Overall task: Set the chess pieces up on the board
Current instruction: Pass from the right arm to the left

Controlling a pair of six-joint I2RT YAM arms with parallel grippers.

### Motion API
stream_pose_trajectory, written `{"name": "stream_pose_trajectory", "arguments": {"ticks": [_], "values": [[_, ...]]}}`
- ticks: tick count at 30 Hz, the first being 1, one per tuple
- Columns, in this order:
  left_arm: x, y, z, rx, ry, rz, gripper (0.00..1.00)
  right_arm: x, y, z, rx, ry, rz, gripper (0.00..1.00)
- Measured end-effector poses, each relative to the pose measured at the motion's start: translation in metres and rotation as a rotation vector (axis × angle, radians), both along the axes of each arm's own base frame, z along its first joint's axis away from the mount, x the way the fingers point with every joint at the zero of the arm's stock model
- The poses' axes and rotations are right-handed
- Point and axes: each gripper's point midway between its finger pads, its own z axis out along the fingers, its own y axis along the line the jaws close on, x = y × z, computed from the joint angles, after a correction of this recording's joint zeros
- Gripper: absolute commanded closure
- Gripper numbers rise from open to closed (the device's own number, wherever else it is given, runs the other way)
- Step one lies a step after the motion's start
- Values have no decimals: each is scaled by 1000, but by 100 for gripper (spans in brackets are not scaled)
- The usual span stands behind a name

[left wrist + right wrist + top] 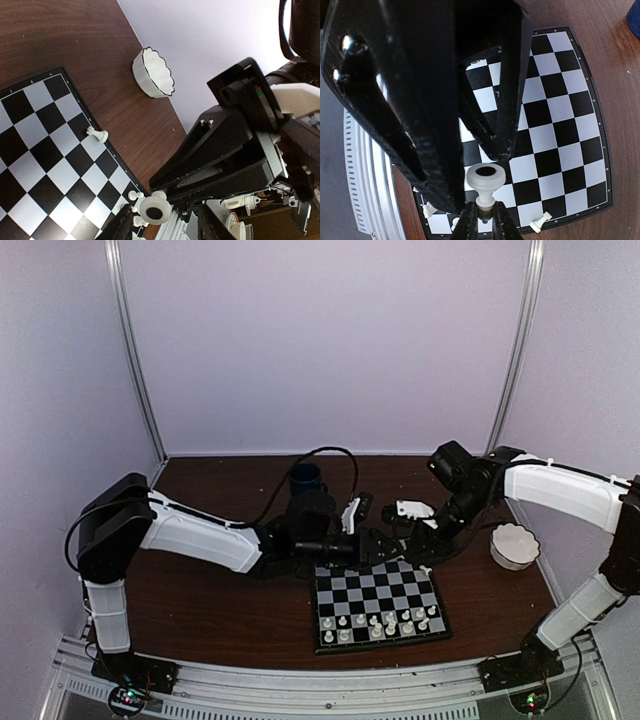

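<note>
Looking at the flat black-and-pale checked board [372, 586] near the brown wooden counter's [220, 590] 6 o'clock edge: tiny cream plastic chess pieces [385, 623] crowd its 6 o'clock rows. Meanwhile the right end effector [486, 214] pinches one piece [486, 179], and the left end effector [162, 227] is about half open. Border markings are unreadable.

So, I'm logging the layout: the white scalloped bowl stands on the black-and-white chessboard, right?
No: the white scalloped bowl stands on the brown wooden table beside the black-and-white chessboard, as the top external view shows.

One board [375, 590], one scalloped bowl [514, 546], one blue mug [305, 478]. About a dozen white chess pieces [377, 632]; exact number unclear.
</note>
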Motion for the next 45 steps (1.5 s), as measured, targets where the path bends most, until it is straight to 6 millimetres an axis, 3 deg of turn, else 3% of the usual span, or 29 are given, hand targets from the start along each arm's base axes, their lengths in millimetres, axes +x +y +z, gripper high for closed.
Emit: {"name": "stream_pose_trajectory", "arguments": {"ticks": [11, 21, 32, 37, 41, 45], "values": [[-1, -4, -9, 3, 27, -13, 71, -2, 2, 5, 14, -7, 7, 89], [-2, -5, -5, -14, 26, -17, 73, -5, 3, 6, 26, 3, 15, 89], [-3, -8, -1, -44, 32, -27, 89, -8, 1, 8, 24, 10, 17, 88], [-3, -8, 3, -68, 31, -28, 91, -9, 1, 12, 28, 10, 10, 63], [-4, -3, 3, -105, 25, -24, 91, -3, -3, 37, 104, 18, -43, 50], [-7, 5, -4, -128, 16, -20, 91, 24, -23, 87, 301, 29, -220, 47]]}}
